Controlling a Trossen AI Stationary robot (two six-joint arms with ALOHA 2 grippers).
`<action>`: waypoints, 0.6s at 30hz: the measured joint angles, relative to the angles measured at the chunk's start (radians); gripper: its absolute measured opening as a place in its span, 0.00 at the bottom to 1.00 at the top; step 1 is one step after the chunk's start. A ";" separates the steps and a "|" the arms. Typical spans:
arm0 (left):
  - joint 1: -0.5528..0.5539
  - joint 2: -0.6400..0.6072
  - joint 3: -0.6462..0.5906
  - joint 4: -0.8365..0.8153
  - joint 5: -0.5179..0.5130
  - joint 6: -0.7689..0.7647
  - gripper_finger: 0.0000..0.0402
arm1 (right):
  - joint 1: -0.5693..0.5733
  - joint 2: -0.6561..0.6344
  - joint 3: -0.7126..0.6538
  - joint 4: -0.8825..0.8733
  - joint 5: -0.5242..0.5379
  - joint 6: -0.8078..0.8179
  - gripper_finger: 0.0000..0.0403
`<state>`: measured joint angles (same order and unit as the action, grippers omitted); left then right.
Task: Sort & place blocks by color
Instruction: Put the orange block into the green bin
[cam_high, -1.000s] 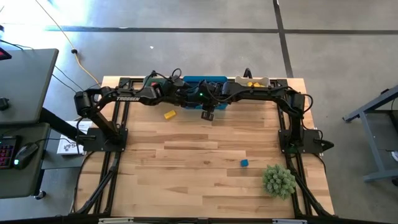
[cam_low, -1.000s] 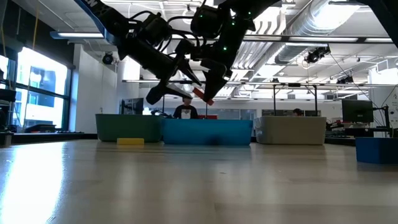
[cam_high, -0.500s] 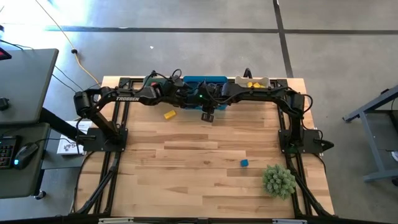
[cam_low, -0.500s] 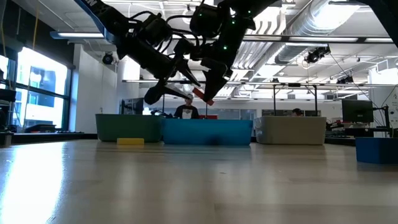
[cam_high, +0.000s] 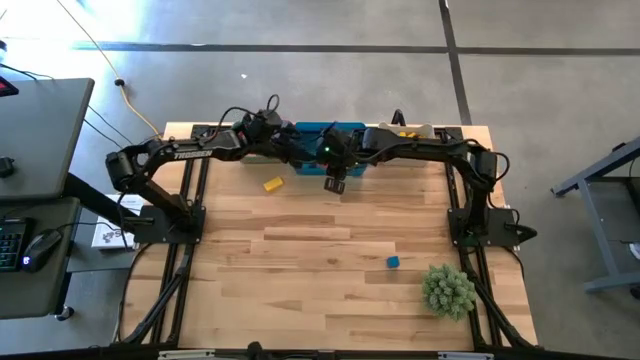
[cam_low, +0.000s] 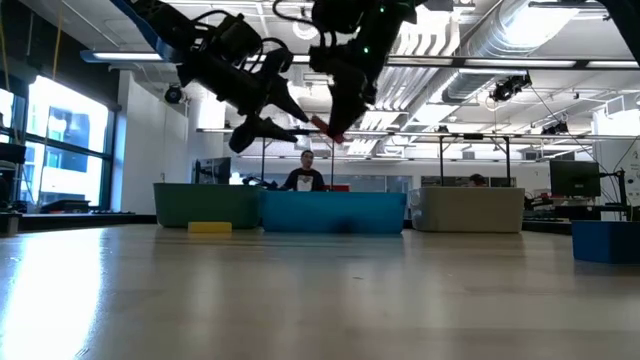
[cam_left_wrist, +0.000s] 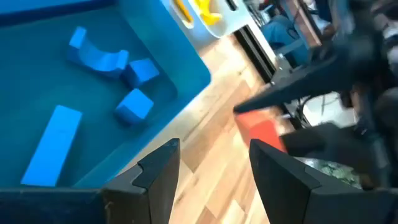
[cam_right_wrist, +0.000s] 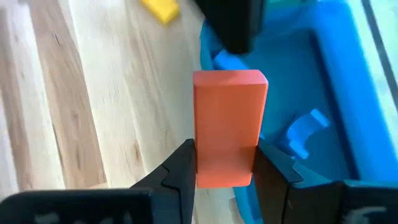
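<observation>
Gripping one smooth red rectangular block (cam_right_wrist: 229, 127) between closed fingers, the right gripper (cam_high: 335, 183) hangs beside the blue bin (cam_left_wrist: 93, 37), which holds four blue blocks. Left gripper (cam_left_wrist: 211, 168) stands parted, empty. One yellow block (cam_high: 272, 184) and one blue cube (cam_high: 393, 262) lie on wood-grain table (cam_high: 300, 270).

Both my dark arms were stretched across the back of the table, meeting near the middle. My right gripper (cam_right_wrist: 224, 168) was clamped on a red rectangular block (cam_right_wrist: 229, 124), held up off the table. My left gripper (cam_left_wrist: 214, 165) hung alongside, fingers apart, empty.
</observation>
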<state>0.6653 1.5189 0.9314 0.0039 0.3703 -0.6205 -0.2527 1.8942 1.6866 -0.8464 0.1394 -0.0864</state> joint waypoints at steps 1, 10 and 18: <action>0.006 -0.004 0.000 -0.001 0.003 0.004 0.46 | -0.001 -0.001 0.018 -0.007 0.000 0.000 0.25; 0.103 -0.012 0.001 -0.012 0.010 0.036 0.46 | -0.042 -0.001 0.183 0.016 -0.010 -0.050 0.25; 0.154 -0.012 0.002 0.009 0.161 0.213 0.46 | -0.128 0.000 0.246 0.067 -0.169 -0.124 0.25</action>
<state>0.8194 1.5066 0.9330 0.0129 0.5309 -0.4074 -0.3806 1.8946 1.9329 -0.7798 -0.0298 -0.2104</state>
